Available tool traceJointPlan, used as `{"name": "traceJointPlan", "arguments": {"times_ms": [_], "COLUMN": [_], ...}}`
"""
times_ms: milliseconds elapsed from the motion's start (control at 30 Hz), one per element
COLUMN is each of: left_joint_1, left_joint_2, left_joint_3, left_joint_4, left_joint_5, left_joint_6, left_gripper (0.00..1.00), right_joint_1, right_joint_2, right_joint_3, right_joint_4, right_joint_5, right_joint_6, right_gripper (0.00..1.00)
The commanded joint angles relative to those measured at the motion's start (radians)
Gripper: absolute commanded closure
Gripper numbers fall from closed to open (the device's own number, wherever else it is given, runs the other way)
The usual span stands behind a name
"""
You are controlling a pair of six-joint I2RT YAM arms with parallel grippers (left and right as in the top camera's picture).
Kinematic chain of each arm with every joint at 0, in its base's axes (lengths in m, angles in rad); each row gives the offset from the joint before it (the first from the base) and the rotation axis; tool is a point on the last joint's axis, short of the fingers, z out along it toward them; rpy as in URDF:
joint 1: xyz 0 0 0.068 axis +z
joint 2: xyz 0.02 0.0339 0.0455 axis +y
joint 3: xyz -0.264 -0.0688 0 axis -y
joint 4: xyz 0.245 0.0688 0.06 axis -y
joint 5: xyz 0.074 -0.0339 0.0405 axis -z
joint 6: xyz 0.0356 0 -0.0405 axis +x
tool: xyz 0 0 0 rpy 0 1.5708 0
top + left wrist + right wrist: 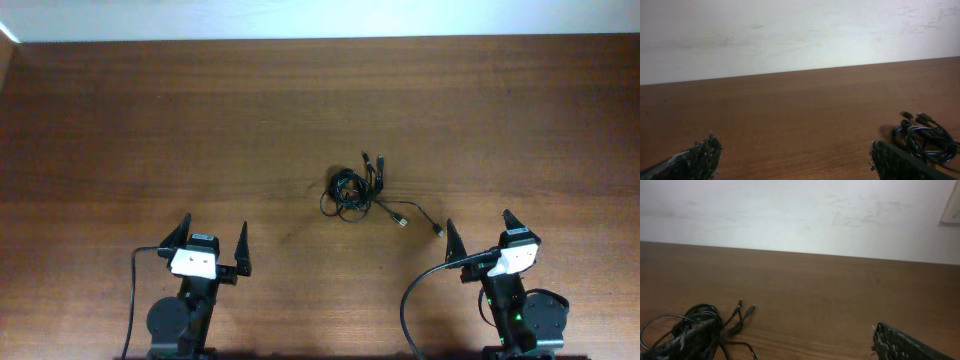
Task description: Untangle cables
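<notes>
The cables (353, 188) lie in one small tangled bundle on the tabletop (150, 120), a little to the right of its middle. They are thin and black. The main part is a knot of loops, and two plugs (372, 162) stick out from it on the far side, close together. One loose strand leaves the bundle toward the near right and ends in a small plug near the right arm. Nothing touches the bundle.

The bundle is in front of both arms and between them, but closer to the right one. The left fingers (240, 245) are spread wide and hold nothing; they are well apart from the cables. The right fingers (453, 245) are also spread wide and empty — only the tip of the loose strand comes near them.

In the left wrist view the cables (925, 137) are at the lower right, just beyond one of the left fingers (695, 160). In the right wrist view the cables (700, 322) are at the lower left, partly hidden behind one finger, while the other of the right fingers (905, 345) stands over bare wood. Behind the tabletop there is a plain pale wall (790, 35) — it closes both wrist views.
</notes>
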Motion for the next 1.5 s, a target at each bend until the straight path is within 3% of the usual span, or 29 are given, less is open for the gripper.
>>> {"name": "traceJointPlan", "arguments": {"times_ms": [0, 100, 233, 400, 600, 667, 733, 767, 967, 1067, 1167, 1300, 1400, 1467], "left_joint_1": [-0.005, -0.005, -0.005, -0.005, -0.005, -0.005, -0.005, -0.005, -0.006, -0.046, -0.159, -0.265, -0.332, -0.366], "left_joint_2": [-0.007, -0.002, 0.127, 0.454, 0.817, 0.913, 1.109, 1.142, 1.263, 1.381, 1.545, 1.712, 1.823, 1.860], "left_joint_3": [-0.002, 0.030, 0.163, 0.517, 0.915, 1.034, 1.263, 1.279, 1.279, 1.279, 1.279, 1.279, 1.287, 1.288], "left_joint_4": [0.018, 0.017, -0.007, -0.256, -0.614, -0.710, -0.890, -0.904, -0.855, -0.811, -0.714, -0.513, -0.383, -0.354], "left_joint_5": [-0.002, 0.035, 0.092, 0.167, 0.250, 0.276, 0.290, 0.290, 0.334, 0.316, 0.208, 0.199, 0.199, 0.198], "left_joint_6": [0.012, 0.013, 0.013, 0.047, 0.069, 0.077, 0.076, 0.076, -0.011, -0.109, -0.165, -0.180, -0.180, -0.181], "left_gripper": [0.01, 0.01, 0.01, 0.01, 0.01, 0.01, 0.01, 0.01, 0.00, 0.09, 0.14, 0.17, 0.32, 0.36], "right_joint_1": [0.003, 0.003, 0.003, 0.003, 0.003, 0.003, 0.004, 0.003, 0.004, 0.004, 0.004, 0.004, 0.004, 0.004], "right_joint_2": [-0.006, -0.006, 0.051, 0.355, 0.739, 0.826, 0.990, 1.004, 1.140, 1.213, 1.269, 1.303, 1.305, 1.305], "right_joint_3": [-0.003, 0.039, 0.269, 0.645, 1.052, 1.144, 1.306, 1.306, 1.306, 1.306, 1.306, 1.306, 1.306, 1.306], "right_joint_4": [0.029, -0.002, -0.236, -0.524, -0.934, -1.015, -1.150, -1.150, -1.112, -1.106, -1.089, -1.071, -1.065, -1.065], "right_joint_5": [-0.113, -0.204, -0.225, -0.351, -0.364, -0.364, -0.366, -0.378, -0.432, -0.431, -0.428, -0.425, -0.424, -0.424], "right_joint_6": [0.003, 0.029, 0.040, 0.039, 0.032, 0.032, 0.043, 0.067, 0.135, 0.135, 0.136, 0.142, 0.142, 0.142], "right_gripper": [0.01, 0.01, 0.01, 0.01, 0.01, 0.01, 0.01, 0.02, 0.01, 0.01, 0.00, 0.00, 0.00, 0.00]}}
